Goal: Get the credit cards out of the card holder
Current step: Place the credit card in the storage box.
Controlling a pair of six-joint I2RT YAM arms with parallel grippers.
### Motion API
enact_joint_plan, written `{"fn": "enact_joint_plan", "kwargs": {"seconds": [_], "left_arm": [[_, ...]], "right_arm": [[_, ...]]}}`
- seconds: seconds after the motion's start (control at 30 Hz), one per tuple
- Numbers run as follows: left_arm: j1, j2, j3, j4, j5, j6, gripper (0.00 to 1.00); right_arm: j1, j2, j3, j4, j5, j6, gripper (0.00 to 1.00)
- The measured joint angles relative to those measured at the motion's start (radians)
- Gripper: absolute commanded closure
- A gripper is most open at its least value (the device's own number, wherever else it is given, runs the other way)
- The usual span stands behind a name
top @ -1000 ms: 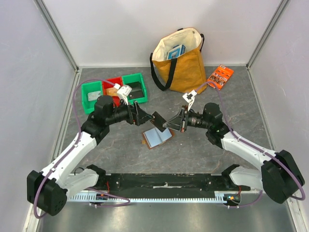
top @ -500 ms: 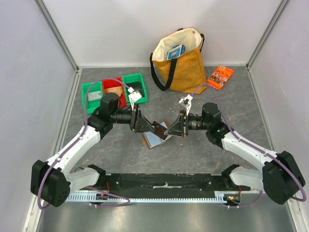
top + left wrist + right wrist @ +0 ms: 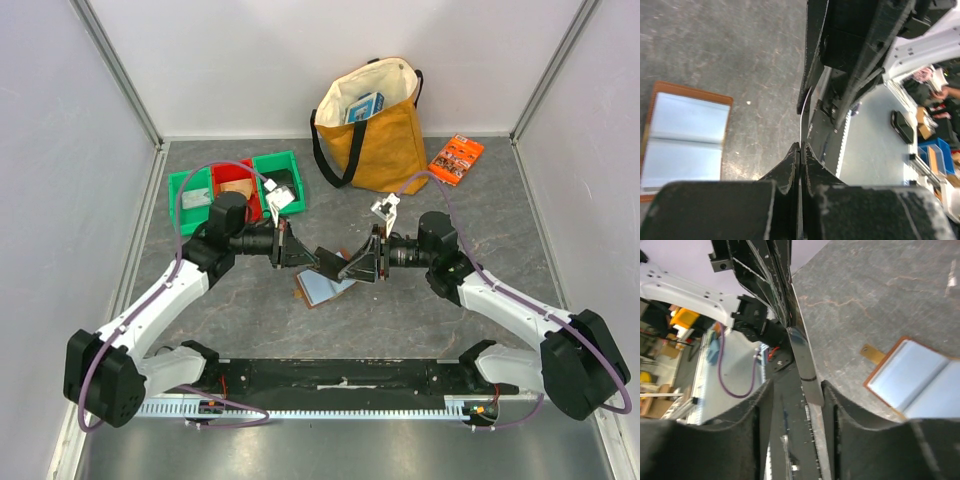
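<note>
A dark credit card (image 3: 328, 259) hangs edge-on above the table between my two grippers. My left gripper (image 3: 312, 256) is shut on one end of it; in the left wrist view the card (image 3: 801, 107) shows as a thin pale line running out of the closed jaws (image 3: 800, 150). My right gripper (image 3: 346, 267) is open around the other end; in the right wrist view the card (image 3: 802, 360) lies near one finger, with a gap on the other side (image 3: 797, 390). The brown card holder (image 3: 325, 288) lies open on the table below, with pale blue pockets (image 3: 685, 137) and its tab (image 3: 872, 353) showing.
Green and red bins (image 3: 235, 190) stand at the back left. A yellow tote bag (image 3: 375, 130) stands at the back centre, with an orange packet (image 3: 456, 158) to its right. Grey walls close in the table on both sides.
My left gripper moved in toward the right one and closed on the card. The right gripper, shut on the card before, has opened.
</note>
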State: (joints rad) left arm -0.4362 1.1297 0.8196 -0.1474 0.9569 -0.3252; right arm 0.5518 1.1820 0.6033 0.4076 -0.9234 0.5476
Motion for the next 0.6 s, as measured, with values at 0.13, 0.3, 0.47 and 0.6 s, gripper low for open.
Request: {"fn": "enact_joint_plan", "kwargs": {"seconds": [0.13, 0.3, 0.47, 0.6], "left_arm": [[0.02, -0.016, -0.008, 0.02, -0.113, -0.031, 0.98], [0.09, -0.024, -0.014, 0.03, -0.307, -0.084, 0.98], [0.181, 0.007, 0.005, 0.018, -0.503, -0.127, 0.98], [0.242, 0.141, 0.112, 0.005, -0.623, -0.146, 0.98]], "right_arm": [[-0.015, -0.002, 0.0, -0.034, 0.058, -0.024, 0.22], [-0.043, -0.028, 0.002, -0.143, 0.162, -0.091, 0.07], [-0.045, -0.064, 0.002, -0.255, 0.253, -0.164, 0.02], [-0.045, -0.089, 0.002, -0.316, 0.318, -0.208, 0.02]]}}
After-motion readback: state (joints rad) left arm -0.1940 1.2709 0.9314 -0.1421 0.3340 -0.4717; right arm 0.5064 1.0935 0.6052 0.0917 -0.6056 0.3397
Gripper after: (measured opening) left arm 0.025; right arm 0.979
